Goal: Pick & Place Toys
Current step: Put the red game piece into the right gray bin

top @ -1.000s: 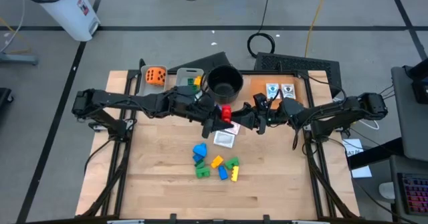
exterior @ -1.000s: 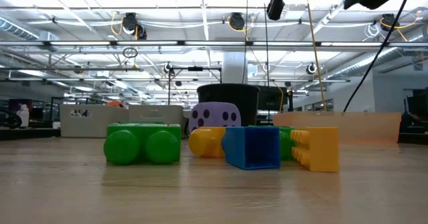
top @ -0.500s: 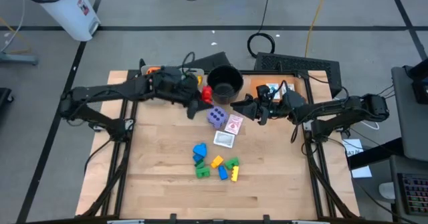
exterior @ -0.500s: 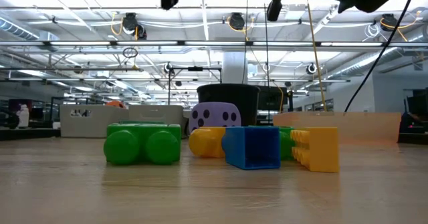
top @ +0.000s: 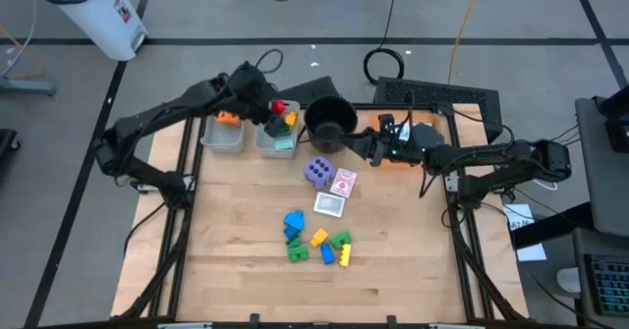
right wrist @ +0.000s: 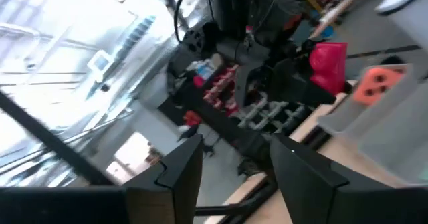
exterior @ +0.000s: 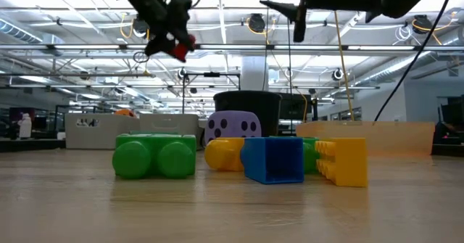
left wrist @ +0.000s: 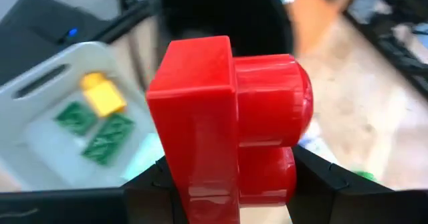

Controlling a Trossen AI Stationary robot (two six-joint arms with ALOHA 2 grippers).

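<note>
My left gripper (top: 274,111) is shut on a red block (left wrist: 227,117) and hangs over a grey bin (top: 278,137) that holds yellow and green blocks (left wrist: 93,107). A second grey bin (top: 224,131) to its left holds an orange die. My right gripper (top: 357,143) stands open and high beside the round black pot (top: 329,123), with nothing between its fingers. On the table lie a purple die (top: 317,172), two picture cards (top: 337,192) and a cluster of blue, yellow and green blocks (top: 316,242). My left gripper pinches the red block by two opposite sides at its lower end (left wrist: 179,180), one finger on each side. The fingers slant down from the table's left. The block is lifted clear above the bin, its round studs (left wrist: 274,93) turned sideways.
The pot stands right next to the bin under the left gripper. An orange tray (top: 378,125) lies under the right arm at the far right. Bare wood lies toward the table's near edge.
My left gripper has swung from the table's middle toward the far left, carrying the red block, and has tipped to point down over the bin. My right gripper has drawn back a little toward the far edge, beside the pot.
</note>
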